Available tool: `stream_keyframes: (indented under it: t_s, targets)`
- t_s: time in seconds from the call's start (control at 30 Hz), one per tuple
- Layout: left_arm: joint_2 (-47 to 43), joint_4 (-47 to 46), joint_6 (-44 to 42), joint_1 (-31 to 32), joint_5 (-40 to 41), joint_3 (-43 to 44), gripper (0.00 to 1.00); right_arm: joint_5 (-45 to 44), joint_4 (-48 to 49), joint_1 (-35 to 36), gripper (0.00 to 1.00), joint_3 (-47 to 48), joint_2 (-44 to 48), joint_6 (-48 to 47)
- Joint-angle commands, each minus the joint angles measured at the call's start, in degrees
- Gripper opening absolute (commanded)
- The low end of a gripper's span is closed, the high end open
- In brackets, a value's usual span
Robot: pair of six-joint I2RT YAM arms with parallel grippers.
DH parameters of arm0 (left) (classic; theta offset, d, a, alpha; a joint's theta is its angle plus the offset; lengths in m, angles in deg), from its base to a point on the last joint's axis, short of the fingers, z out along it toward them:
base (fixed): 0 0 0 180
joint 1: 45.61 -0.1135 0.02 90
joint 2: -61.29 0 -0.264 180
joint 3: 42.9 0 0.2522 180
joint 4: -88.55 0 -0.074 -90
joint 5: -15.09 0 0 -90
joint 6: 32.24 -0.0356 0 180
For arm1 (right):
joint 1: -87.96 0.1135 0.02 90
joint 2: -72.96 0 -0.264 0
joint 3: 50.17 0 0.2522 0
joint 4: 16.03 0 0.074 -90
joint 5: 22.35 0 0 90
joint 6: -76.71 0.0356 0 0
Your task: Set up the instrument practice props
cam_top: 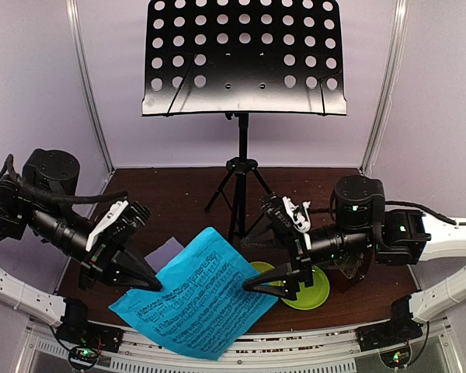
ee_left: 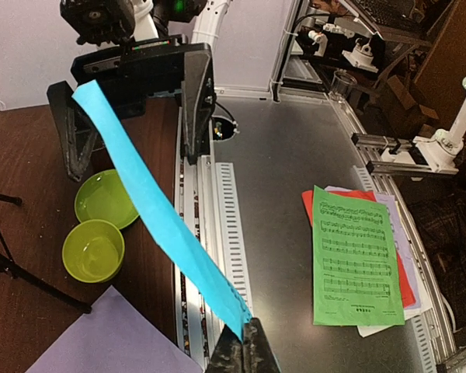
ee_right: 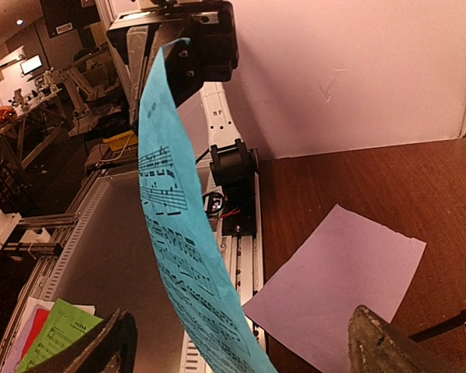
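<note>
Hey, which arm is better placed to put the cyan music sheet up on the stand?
Left, probably. The left tool is shut on the cyan sheet, holding it off the table. The right tool is open with the sheet between its fingers, gripping nothing.

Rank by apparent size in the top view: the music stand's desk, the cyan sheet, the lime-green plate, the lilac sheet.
1. music stand's desk, though raised, so likely nearer the camera
2. cyan sheet
3. lime-green plate, partly hidden
4. lilac sheet, only a corner shows
</note>
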Motion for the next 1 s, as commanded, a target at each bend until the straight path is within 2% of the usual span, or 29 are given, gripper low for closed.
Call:
stream_keyframes:
  t_s: [0.0, 0.27, 0.4, 0.5, 0.57, 0.73, 0.97]
  targets:
    - [0.2, -0.5, -0.8, 0.1, -1.9, 2.2, 0.00, 2.2, 0.8, 1.1, 0.94, 1.7, 0.0, -1.4]
    - [0.5, -0.5, -1.4, 0.1, -1.2, 3.0, 0.00, 3.6, 2.8, 2.1, 0.86, 1.2, -1.1, 0.1]
    - [0.5, -0.4, -1.4, 0.1, 2.5, 3.7, 0.00, 2.1, 0.0, 4.7, 0.79, 4.1, -3.3, -1.3]
    - [0.9, 0.7, -2.0, 0.1, 5.8, 4.2, 0.00, 0.0, -3.8, 6.7, 0.71, 6.9, -4.7, -3.0]
    - [1.8, 3.0, -2.9, 0.1, 7.4, 5.7, 0.00, -1.5, -5.4, 7.2, 0.61, 7.9, -5.1, -3.4]
    - [3.1, 4.8, -4.1, 0.1, 8.1, 6.8, 0.00, -3.9, -9.3, 7.3, 0.45, 9.6, -4.9, -4.7]
    - [7.7, 7.0, -5.1, 0.1, 7.6, 8.5, 0.00, -6.0, -19.2, 7.4, 0.33, 16.2, -7.3, -7.9]
